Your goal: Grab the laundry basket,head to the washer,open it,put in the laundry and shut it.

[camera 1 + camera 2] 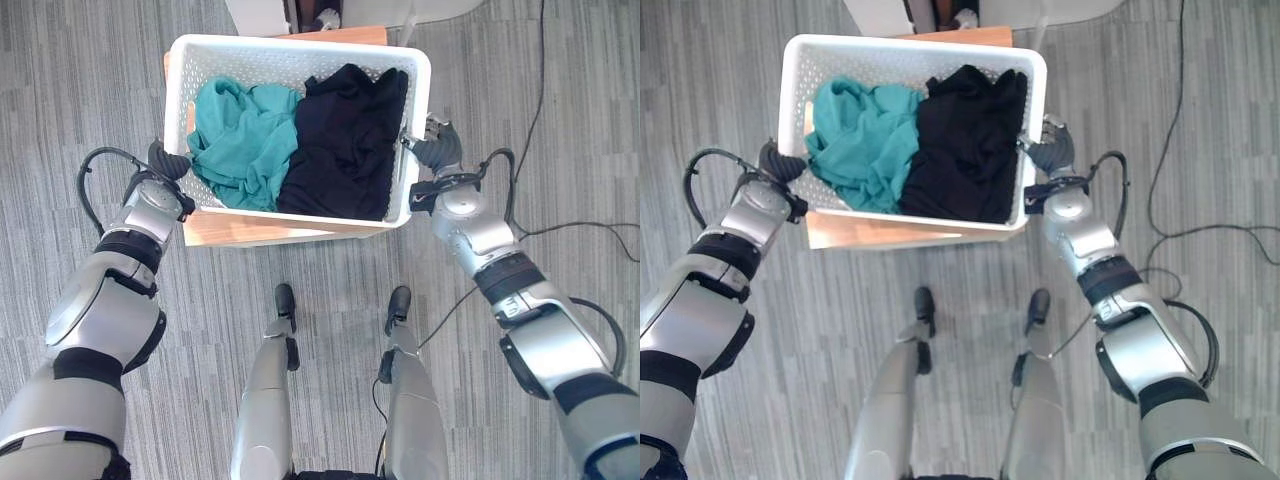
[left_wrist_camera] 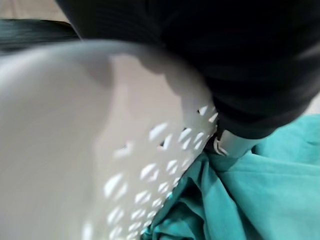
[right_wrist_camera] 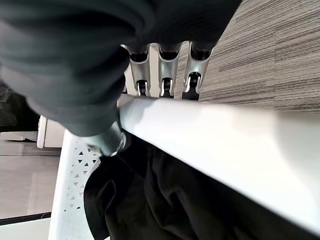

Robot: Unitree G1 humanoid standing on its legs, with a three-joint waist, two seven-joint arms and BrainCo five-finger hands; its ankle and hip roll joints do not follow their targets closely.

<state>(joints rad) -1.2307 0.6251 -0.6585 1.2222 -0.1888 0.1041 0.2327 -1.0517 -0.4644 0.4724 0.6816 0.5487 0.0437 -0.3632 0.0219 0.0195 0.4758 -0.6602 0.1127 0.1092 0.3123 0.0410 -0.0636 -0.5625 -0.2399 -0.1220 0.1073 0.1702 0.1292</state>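
- Fingers first: the right hand [image 3: 165, 75] has its silver fingers [image 3: 167, 82] curled down over the outside of the rim of the white perforated plastic laundry basket [image 1: 185, 90], thumb tucked on the inner side, so that rim is pinched between them.
- Over on the left, the left hand [image 1: 165, 160] sits tight against the basket's left rim; its own wrist view shows a silver digit hooked inside the wall beside the cloth, under the dark ribbed cover, so it looks clamped on that rim too, though the other fingers are hidden.
- The basket rests on a low light-wood stand [image 1: 240, 228] on the grey striped floor [image 1: 560, 120], straight ahead of the robot, both hands at its left and right sides.
- Inside, a crumpled teal garment [image 1: 235, 135] fills the left half and a black garment [image 1: 345, 135] the right, touching down the middle.
- Risk one: both grips are partway along the short sides, so on the lift either end could sag and the load slide away.
- Risk two: the right-hand hold is a thin pinch on a smooth rim; an uneven rise could let it slip and tip the basket.
- Risk three: the black garment rides up against the right rim by the thumb and could get caught in the grip or spill over.
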